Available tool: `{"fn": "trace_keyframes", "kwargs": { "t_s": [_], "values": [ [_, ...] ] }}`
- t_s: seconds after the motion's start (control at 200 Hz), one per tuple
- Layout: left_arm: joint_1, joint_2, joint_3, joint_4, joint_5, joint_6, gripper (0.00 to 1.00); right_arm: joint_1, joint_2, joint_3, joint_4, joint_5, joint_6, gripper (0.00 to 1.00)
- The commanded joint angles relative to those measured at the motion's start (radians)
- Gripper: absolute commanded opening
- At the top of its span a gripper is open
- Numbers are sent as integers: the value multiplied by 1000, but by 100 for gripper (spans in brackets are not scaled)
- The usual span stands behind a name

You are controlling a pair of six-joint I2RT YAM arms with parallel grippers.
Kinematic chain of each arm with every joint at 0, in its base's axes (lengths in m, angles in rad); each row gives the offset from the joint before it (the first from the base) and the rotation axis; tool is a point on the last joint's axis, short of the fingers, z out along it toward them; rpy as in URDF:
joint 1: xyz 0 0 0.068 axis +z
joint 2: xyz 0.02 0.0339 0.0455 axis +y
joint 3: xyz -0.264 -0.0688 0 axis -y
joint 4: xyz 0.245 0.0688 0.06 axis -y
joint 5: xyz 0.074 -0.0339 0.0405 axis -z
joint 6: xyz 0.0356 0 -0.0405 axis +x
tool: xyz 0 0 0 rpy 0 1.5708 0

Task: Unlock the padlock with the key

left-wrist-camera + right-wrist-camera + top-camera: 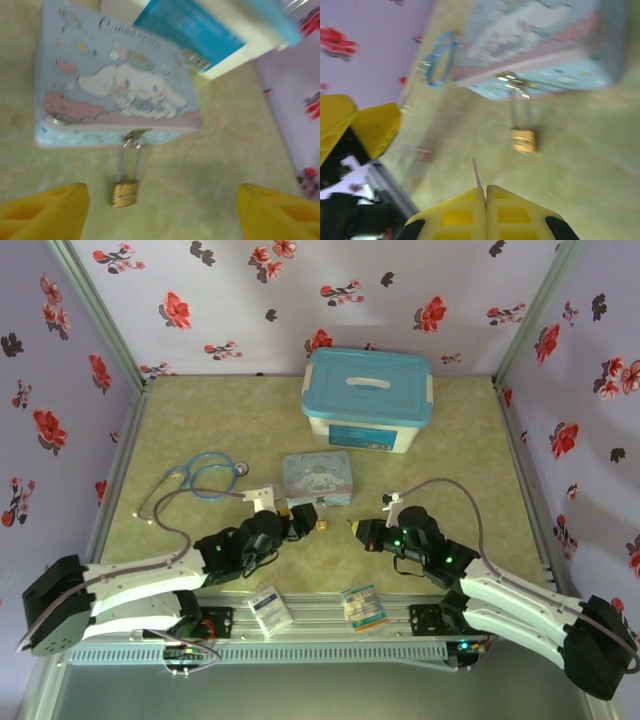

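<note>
Small, light, hard and likely slick, the padlock (125, 193) lies before the tin (115, 90), shackle hooked in its clasp, best pinched across its 2 flat faces by the wide-open, empty left gripper (160, 197), while the right gripper (485, 194) clamps the thin key (477, 172).

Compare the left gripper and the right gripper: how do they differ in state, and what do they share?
The left gripper is open, jaws wide apart; the right gripper is shut. The left gripper holds nothing; the right gripper pinches the thin key, its tip poking out. Both have yellow fingers and face the padlock.
</note>
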Motion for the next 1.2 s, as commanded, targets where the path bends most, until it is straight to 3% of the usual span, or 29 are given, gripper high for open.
{"fn": "trace_keyframes", "kwargs": {
  "t_s": [0.0, 0.105, 0.165, 0.255, 0.4, 0.585, 0.805, 1.055, 1.195],
  "values": [
    [35, 106, 63, -16, 153, 59, 86, -10, 44, 35, -66, 56, -32, 0],
    [130, 231, 61, 115, 373, 76, 86, -11, 73, 29, -32, 52, -26, 0],
    [159, 282, 72, 139, 416, 80, 84, -10, 80, 27, -34, 58, -27, 0],
    [167, 334, 123, 93, 422, 111, 81, -10, 71, 23, -47, 61, -32, 0],
    [143, 432, 268, -115, 399, 203, 76, -11, 34, 0, -68, 72, -31, 0],
    [134, 498, 344, -252, 325, 211, 74, -10, -3, -22, -82, 78, -24, 0],
    [125, 549, 346, -221, 321, 198, 70, -11, -1, -33, -76, 79, -24, 0],
    [114, 592, 323, -123, 301, 166, 48, -11, -1, -48, -63, 81, -16, 0],
    [105, 614, 327, -112, 289, 157, 47, -10, -1, -56, -53, 81, -11, 0]
  ]
}}
